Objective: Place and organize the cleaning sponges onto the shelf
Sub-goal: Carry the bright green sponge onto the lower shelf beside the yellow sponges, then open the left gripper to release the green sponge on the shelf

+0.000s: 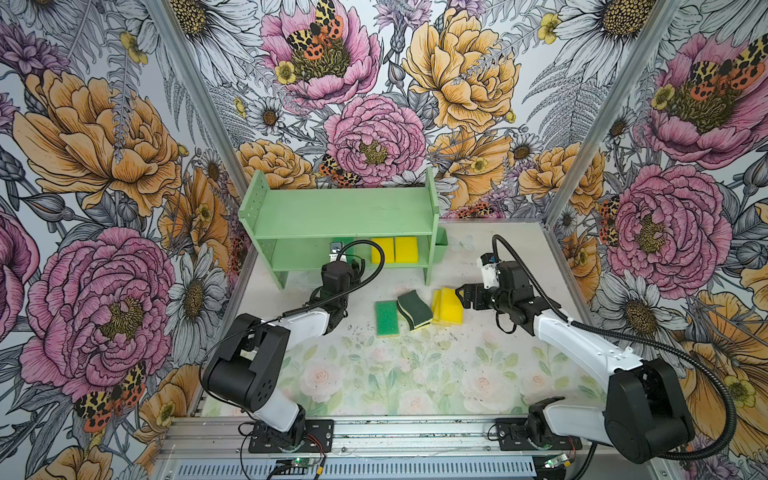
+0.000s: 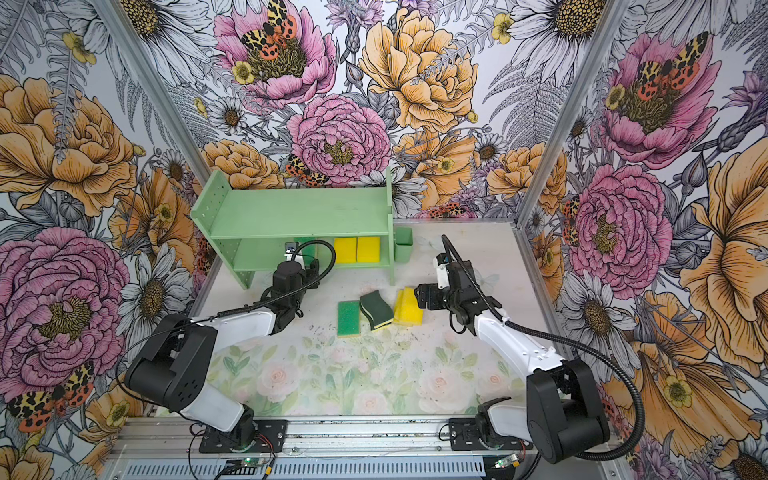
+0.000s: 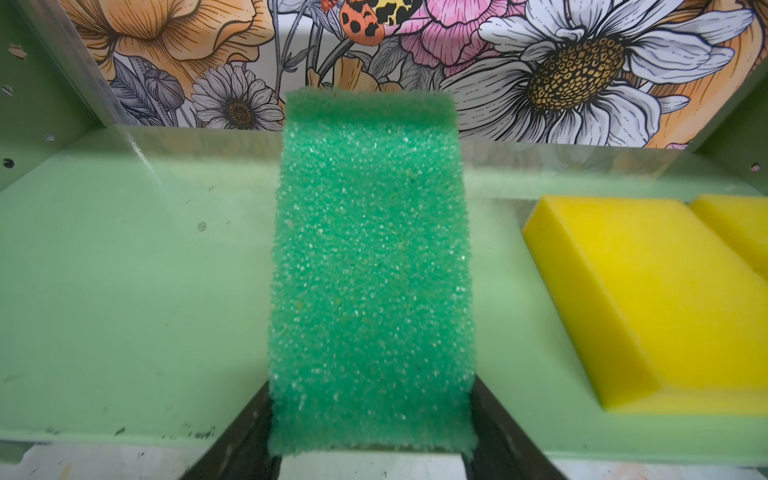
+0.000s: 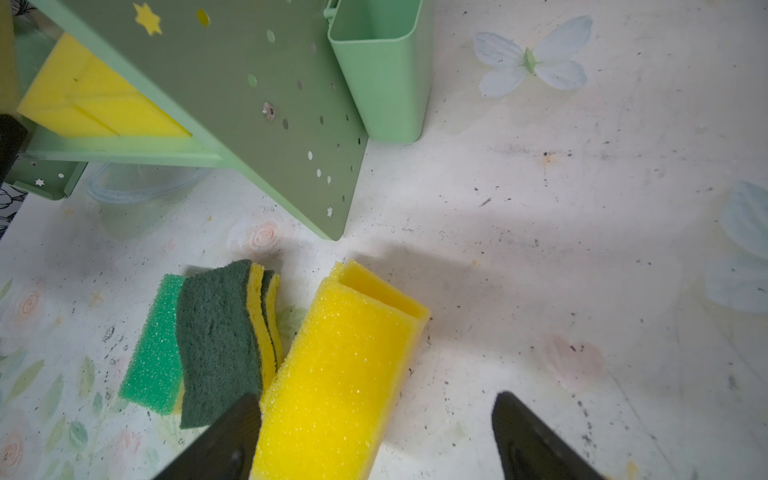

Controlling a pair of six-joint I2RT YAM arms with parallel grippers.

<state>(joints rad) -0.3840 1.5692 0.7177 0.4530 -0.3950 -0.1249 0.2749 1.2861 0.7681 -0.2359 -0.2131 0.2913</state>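
The mint-green shelf [image 1: 340, 212] stands at the back of the table. Two yellow sponges [image 1: 394, 250] lie side by side on its lower tier. My left gripper [image 3: 371, 399] reaches into that tier, shut on a bright-green sponge [image 3: 370, 266] that rests flat on the board left of the yellow ones. On the table in front lie a bright-green sponge [image 1: 387, 318], two stacked wavy dark-green-topped sponges [image 1: 411, 309] and overlapping yellow sponges [image 1: 448, 306]. My right gripper [image 4: 376, 399] hovers open over the yellow pile [image 4: 340, 374], whose top sponge lies beside one finger.
A small green cup [image 1: 441, 243] hangs on the shelf's right side panel [image 4: 249, 104]. The top tier [image 2: 299, 212] carries nothing. The table [image 1: 415, 374] has a floral print and dark specks. Patterned walls close in the back and both sides.
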